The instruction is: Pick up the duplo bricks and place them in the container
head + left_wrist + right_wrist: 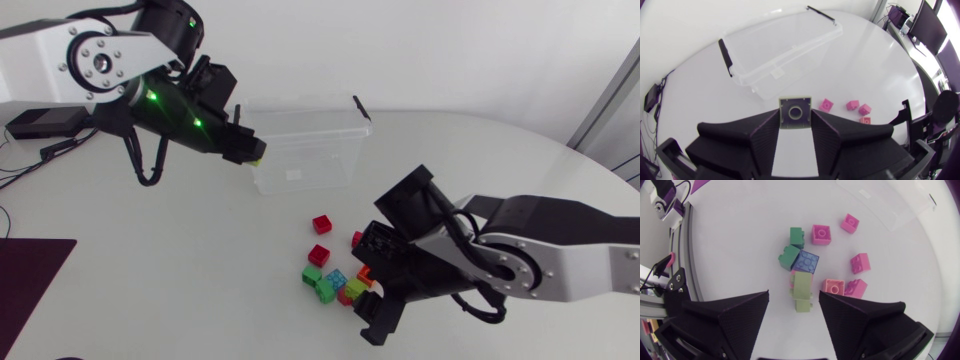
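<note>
1. The clear container (pixel 305 150) stands open on the white bench (pixel 150 290). Bare bench surface stretches away from its left-arm end and along its long side towards the loose bricks.
2. The left pincer (pixel 248 148) hangs at the container's left-arm end wall. It pinches a pale yellow-green brick (pixel 258 156) from both sides, right at that rim.
3. The other bricks lie in a loose cluster (pixel 335 280) on the bench, well apart from the container's long side. A single red brick (pixel 321 224) is the one nearest the container, with open bench between the two.
4. The right pincer (pixel 375 302) sits at the side of the cluster farthest from the container, with its fingers spread.
5. Only the right wrist view shows what lies inside that spread. A lime brick (pixel 802 292) sits between the fingers (pixel 735 322) with bench showing on either side of it. A blue brick (pixel 806 261) touches its container-facing end, and two green bricks (pixel 790 255) lie just beside the blue one. In the head view the right arm covers part of this.
6. Like the head view, the left wrist view shows the black handles (pixel 725 55) at both short ends of the container. It also shows the held brick's face with a round ring. The container's wall stands just ahead of the brick.
</note>
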### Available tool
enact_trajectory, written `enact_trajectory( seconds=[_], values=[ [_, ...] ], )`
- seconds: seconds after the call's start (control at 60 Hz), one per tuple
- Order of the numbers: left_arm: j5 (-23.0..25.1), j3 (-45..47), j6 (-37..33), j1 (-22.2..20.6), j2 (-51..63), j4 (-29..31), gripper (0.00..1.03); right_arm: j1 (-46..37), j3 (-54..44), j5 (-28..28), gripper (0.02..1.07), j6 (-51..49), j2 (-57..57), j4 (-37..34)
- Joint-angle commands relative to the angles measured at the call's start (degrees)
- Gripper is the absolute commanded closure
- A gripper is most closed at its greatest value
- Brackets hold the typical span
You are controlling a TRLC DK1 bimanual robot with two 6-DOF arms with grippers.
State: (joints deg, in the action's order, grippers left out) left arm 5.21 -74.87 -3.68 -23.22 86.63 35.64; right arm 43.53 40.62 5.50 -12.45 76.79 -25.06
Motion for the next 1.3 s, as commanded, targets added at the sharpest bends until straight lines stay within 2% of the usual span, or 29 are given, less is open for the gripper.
enact_trajectory(
  seconds=[0.0, 0.167, 0.217, 0.283, 0.333, 0.383, 0.567, 0.683, 0.8, 0.817, 0.867, 0.883, 0.917, 0.933, 0.95, 0.983, 1.217, 1.283],
  values=[
    [1.2, -1.8, 0.1, 0.2, -0.2, -1.4, 0.85, 0.9, 0.9, -1.2, 0.43, 0.1, 2.5, 1.1],
    [1.6, -1.8, 1.0, -0.1, 1.0, -7.2, 0.85, 0.9, 0.8, -1.5, 0.46, 0.0, 4.9, 3.2],
    [1.6, -1.7, 1.4, -0.1, 1.4, -10.0, 0.85, 0.9, 0.6, -1.8, 0.55, -0.1, 5.6, 4.0],
    [1.6, -1.9, 1.9, 0.1, 1.9, -12.6, 0.85, 1.1, 0.6, -1.9, 0.59, -0.3, 6.0, 4.3],
    [1.6, -2.2, 2.5, 0.4, 2.5, -14.3, 0.85, 1.1, 0.9, -1.9, 0.70, -0.2, 6.1, 4.5],
    [1.6, -3.1, 2.9, 0.8, 3.8, -16.7, 0.85, 0.8, 1.0, -1.7, 0.76, -0.4, 6.3, 4.4],
    [1.6, -4.5, 3.5, 2.0, 8.2, -23.9, 0.84, -0.8, 2.1, -1.7, 0.78, -1.6, 3.6, 2.0],
    [1.6, -6.7, 3.5, 3.4, 12.9, -28.4, 0.75, -1.5, 3.9, -1.6, 0.78, -2.1, 1.4, -0.3],
    [1.6, -9.1, 3.4, 4.2, 16.1, -29.3, 0.75, -1.6, 5.2, -1.6, 0.78, -2.1, 0.4, -1.1],
    [1.6, -9.5, 3.2, 4.2, 16.6, -29.4, 0.73, -1.6, 5.3, -1.6, 0.78, -2.1, 0.3, -1.2],
    [0.9, -10.8, 3.2, 4.3, 18.2, -29.1, 0.52, -2.6, 6.8, -1.6, 0.78, -2.1, -0.2, -1.9],
    [0.7, -11.3, 3.2, 4.3, 18.7, -28.9, 0.38, -3.3, 7.6, -1.6, 0.78, -2.2, -0.4, -2.5],
    [0.3, -11.9, 3.2, 4.3, 19.1, -28.3, 0.24, -3.8, 8.7, -1.6, 0.78, -2.6, -0.6, -2.9],
    [0.3, -12.0, 3.1, 4.3, 19.3, -28.2, 0.21, -4.4, 9.2, -1.5, 0.78, -2.8, -0.7, -3.2],
    [0.2, -12.1, 2.9, 4.3, 19.4, -27.9, 0.11, -5.1, 10.1, -1.4, 0.78, -3.2, -0.7, -3.5],
    [0.2, -12.1, 2.8, 4.4, 19.4, -27.8, 0.05, -6.0, 11.1, -1.1, 0.78, -3.3, -0.8, -3.9],
    [0.3, -9.6, 2.1, 5.7, 13.1, -26.1, 0.05, -11.9, 22.1, 0.2, 0.78, -3.8, 0.7, -5.5],
    [3.1, -6.0, -0.4, 5.6, 7.9, -24.4, 0.05, -13.7, 26.1, 0.5, 0.78, -3.8, 2.2, -5.4]
  ],
)
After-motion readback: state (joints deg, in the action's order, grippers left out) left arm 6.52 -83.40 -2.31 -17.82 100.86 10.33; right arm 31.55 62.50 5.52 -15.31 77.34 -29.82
